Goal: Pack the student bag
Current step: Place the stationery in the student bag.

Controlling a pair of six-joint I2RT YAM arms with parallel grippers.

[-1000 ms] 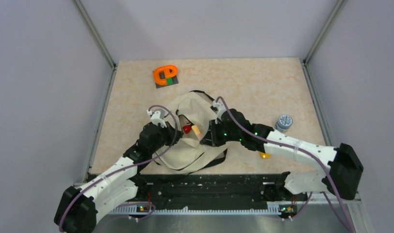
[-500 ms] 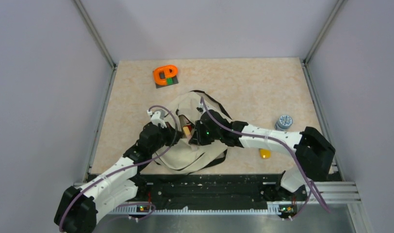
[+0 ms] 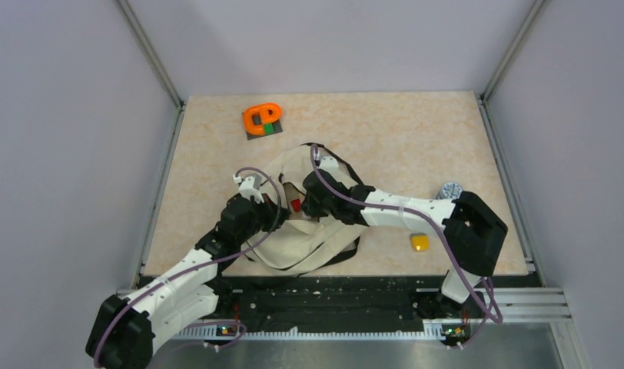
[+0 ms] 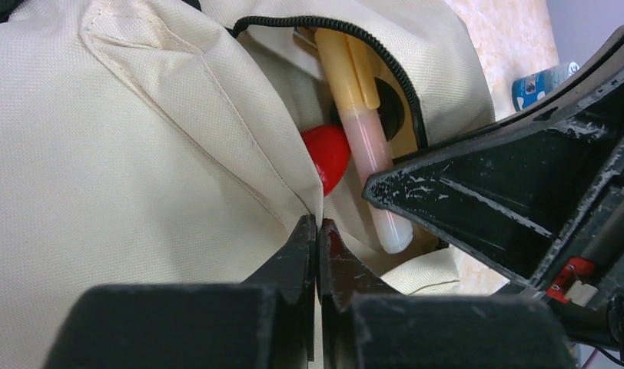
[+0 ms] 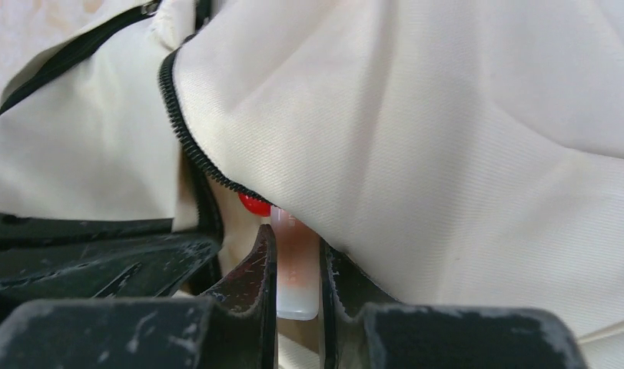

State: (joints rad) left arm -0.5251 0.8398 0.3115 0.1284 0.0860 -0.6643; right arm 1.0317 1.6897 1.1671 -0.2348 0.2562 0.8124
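No text, number or brand readable in any view. Small clear plastic bottle with blue label (image 4: 541,83): print on label too blurred to read.

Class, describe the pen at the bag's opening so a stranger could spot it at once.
Find the beige student bag mid-table, then its zippered opening. There the right gripper pinches the pen: pale pink barrel, yellow cap, unlike the round red object beside it.
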